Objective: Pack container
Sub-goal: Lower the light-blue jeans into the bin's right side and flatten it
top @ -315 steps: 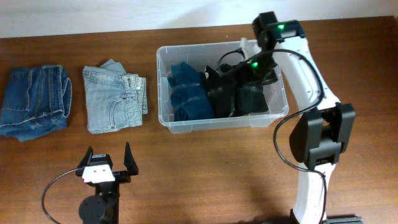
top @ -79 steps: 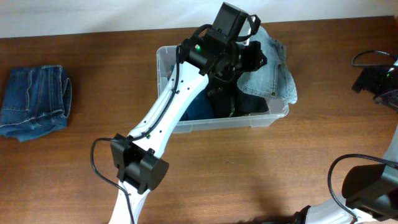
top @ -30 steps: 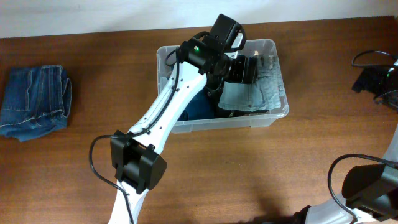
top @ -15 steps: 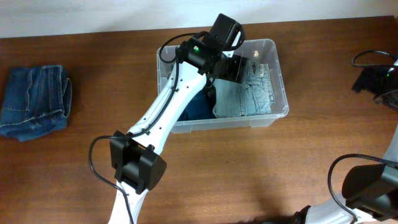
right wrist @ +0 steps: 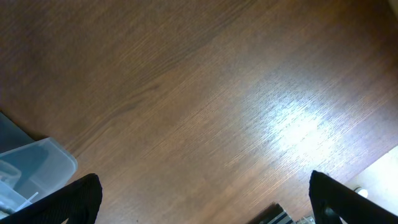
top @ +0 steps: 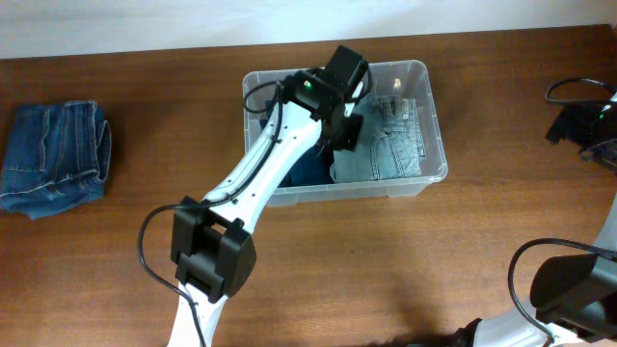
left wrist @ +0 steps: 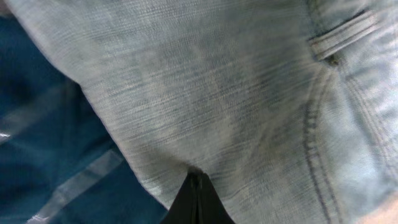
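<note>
Denim first: your dark jeans (top: 53, 159) lie folded at the far left of the surface (top: 386, 270). At the back, near the middle, sits the clear container (top: 432, 87), with a dark blue garment (top: 307, 172) on its left and light jeans (top: 390, 145) on its right. Your left end effector (top: 345, 130) is down inside it, fingers pressed together right at the light denim. Far right, your right end effector (right wrist: 205, 196) hangs spread wide over bare wood, empty.
</note>
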Controlling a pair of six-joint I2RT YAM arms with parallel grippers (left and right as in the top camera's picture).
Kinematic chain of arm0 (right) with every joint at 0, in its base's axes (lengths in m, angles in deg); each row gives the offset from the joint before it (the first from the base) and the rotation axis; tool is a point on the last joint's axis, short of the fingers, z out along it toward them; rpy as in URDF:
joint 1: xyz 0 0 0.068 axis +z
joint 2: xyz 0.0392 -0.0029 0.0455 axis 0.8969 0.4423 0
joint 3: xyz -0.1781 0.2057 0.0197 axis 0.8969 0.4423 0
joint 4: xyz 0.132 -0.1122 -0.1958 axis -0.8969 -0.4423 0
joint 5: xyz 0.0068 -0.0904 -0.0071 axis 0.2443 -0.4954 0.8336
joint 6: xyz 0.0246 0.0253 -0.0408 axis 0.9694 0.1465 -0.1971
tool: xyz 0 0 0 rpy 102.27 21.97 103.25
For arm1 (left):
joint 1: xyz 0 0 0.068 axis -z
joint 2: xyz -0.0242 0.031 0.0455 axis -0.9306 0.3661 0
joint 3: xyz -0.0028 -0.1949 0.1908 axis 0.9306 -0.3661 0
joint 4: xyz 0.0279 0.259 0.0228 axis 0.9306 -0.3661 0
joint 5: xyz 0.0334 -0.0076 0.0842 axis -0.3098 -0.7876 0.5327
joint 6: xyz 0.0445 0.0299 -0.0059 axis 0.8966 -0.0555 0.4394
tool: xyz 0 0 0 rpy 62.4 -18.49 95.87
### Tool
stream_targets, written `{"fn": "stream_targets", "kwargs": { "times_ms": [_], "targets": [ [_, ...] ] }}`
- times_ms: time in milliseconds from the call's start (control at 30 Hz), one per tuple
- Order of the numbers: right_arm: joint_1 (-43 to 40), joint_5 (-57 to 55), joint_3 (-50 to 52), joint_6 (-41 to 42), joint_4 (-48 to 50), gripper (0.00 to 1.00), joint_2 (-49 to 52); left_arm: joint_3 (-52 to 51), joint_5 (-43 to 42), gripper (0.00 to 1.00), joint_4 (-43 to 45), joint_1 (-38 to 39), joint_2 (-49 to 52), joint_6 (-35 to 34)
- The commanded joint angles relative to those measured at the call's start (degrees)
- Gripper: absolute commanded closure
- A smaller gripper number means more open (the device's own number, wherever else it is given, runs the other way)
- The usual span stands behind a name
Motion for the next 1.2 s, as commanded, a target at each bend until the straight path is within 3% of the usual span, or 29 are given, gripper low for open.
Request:
{"fn": "stream_targets", "kwargs": {
  "times_ms": [0, 133, 367, 667, 867, 1067, 1167],
  "targets": [
    [-0.17, -0.48, -0.07, 0.68, -0.02, 0.01, 0.04, -5.95, -1.73, 0.99, 3.08, -0.20, -1.38, 0.28],
    [-0.17, -0.48, -0.07, 0.68, -0.02, 0.02, 0.04, -5.29, -1.36, 0.99, 4.57, -0.20, -1.55, 2.91],
    [-0.17, -0.48, -0.07, 0.68, -0.02, 0.02, 0.04, 5.57, 6.97, 0.99, 5.35, -0.20, -2.23, 3.76],
    [-0.17, -0.48, -0.07, 0.68, -0.02, 0.01, 0.04, 5.60, 9.60, 0.99, 11.34, -0.24, 3.37, 3.91],
    [-0.17, -0.50, -0.07, 0.68, -0.02, 0.02, 0.04, 5.60, 9.53, 0.98, 11.19, -0.42, 10.01, 3.91],
    [-0.17, -0.50, -0.07, 0.68, -0.02, 0.02, 0.04, 9.31, 9.51, 0.97, 9.57, -0.39, 9.16, 3.89],
    [-0.17, -0.50, -0.07, 0.68, -0.02, 0.01, 0.04, 15.19, 8.57, 0.96, 4.70, 0.00, 6.95, 3.89]
  ]
}}
